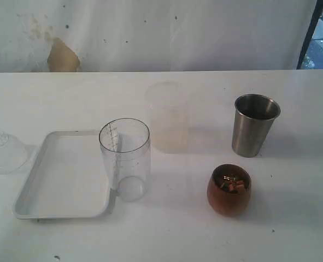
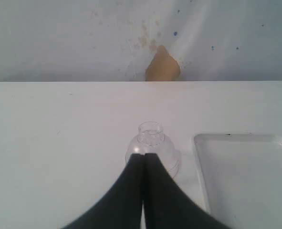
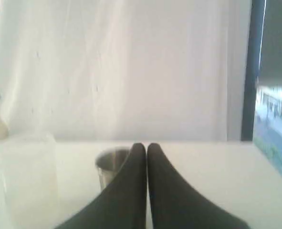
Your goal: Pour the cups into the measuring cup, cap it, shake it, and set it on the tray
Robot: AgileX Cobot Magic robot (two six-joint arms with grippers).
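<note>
The clear measuring cup [image 1: 124, 158] with printed marks stands upright at the right rim of the white tray [image 1: 43, 204]. To its right sit the shiny brown cup [image 1: 229, 189], with bits inside, and behind it the steel tumbler [image 1: 254, 125]. Neither arm shows in the exterior view. My left gripper [image 2: 144, 155] is shut and empty, its tips well short of a clear domed cap [image 2: 151, 148] beside the tray [image 2: 245, 176]. My right gripper [image 3: 142, 146] is shut and empty, with the tumbler [image 3: 109, 169] partly hidden behind its fingers.
A frosted translucent cup [image 1: 167, 117] stands behind the measuring cup and also shows as a frosted cup [image 3: 28, 176] in the right wrist view. The clear domed cap [image 1: 5, 151] lies left of the tray. A white curtain backs the white table [image 1: 161, 240].
</note>
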